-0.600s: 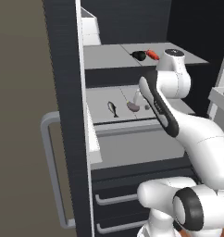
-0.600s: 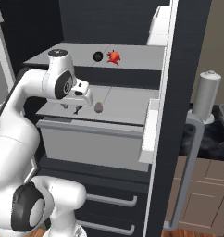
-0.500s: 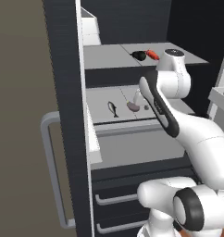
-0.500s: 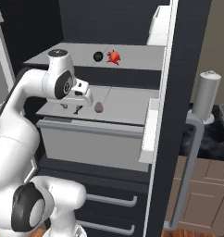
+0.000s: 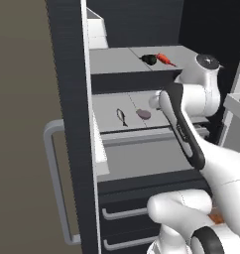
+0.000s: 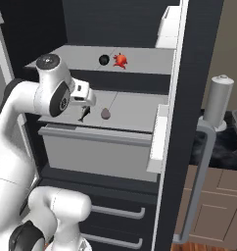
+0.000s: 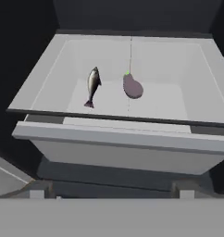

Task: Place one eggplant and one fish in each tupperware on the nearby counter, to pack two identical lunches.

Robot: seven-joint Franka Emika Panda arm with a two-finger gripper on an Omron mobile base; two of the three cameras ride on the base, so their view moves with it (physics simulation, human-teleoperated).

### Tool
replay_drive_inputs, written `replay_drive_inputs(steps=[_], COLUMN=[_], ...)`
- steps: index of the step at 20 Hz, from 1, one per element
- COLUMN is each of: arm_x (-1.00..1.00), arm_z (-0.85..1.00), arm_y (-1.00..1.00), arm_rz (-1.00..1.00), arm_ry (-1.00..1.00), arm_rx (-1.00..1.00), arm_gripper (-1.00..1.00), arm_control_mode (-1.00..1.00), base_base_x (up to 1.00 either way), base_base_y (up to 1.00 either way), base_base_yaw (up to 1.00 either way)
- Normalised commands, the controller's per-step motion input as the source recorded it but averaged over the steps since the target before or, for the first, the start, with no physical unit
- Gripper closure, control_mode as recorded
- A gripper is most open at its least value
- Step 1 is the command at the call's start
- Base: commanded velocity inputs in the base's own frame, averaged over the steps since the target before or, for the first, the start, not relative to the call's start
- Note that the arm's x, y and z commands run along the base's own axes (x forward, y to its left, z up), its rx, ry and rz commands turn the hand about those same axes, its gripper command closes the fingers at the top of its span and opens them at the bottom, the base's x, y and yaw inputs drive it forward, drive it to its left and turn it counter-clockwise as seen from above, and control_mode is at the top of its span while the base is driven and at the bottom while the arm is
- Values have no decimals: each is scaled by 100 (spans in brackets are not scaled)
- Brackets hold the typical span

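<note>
A slim grey fish (image 7: 92,84) and a purple eggplant (image 7: 132,87) lie side by side in the pale tray-like shelf (image 7: 118,141) of the open fridge. The same fish (image 6: 83,115) and eggplant (image 6: 105,113) show from the right base, and again the fish (image 5: 122,117) and eggplant (image 5: 143,114) from the left base. On the shelf above lies a red-orange thing (image 5: 165,59) (image 6: 121,60) next to a dark round item (image 5: 150,59) (image 6: 104,60). My gripper (image 7: 111,194) (image 6: 90,100) is open and empty, just in front of the lower shelf. The tupperware is out of view.
The fridge door (image 5: 67,124) (image 6: 189,122) stands swung open, with a long grey handle (image 5: 55,183) (image 6: 199,186). Dark drawers (image 5: 137,208) sit below the shelf. A tall grey cylinder (image 6: 221,100) stands on the dark counter to the right.
</note>
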Motion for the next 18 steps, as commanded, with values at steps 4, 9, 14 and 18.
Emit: replay_drive_inputs(steps=[4, 9, 14, 18], arm_x=[10, 31, 40, 38], arm_z=[69, 45, 40, 37], arm_y=[-7, 0, 0, 0], arm_rz=[0, 0, -1, 0], arm_ry=[-40, -10, 0, 0], arm_rx=[5, 0, 0, 0], arm_gripper=[-100, -100, -100, -100], arm_control_mode=[-100, -100, -100, -100], base_base_x=[0, 0, 0, 0], base_base_y=[0, 0, 0, 0], base_base_yaw=[0, 0, 0, 0])
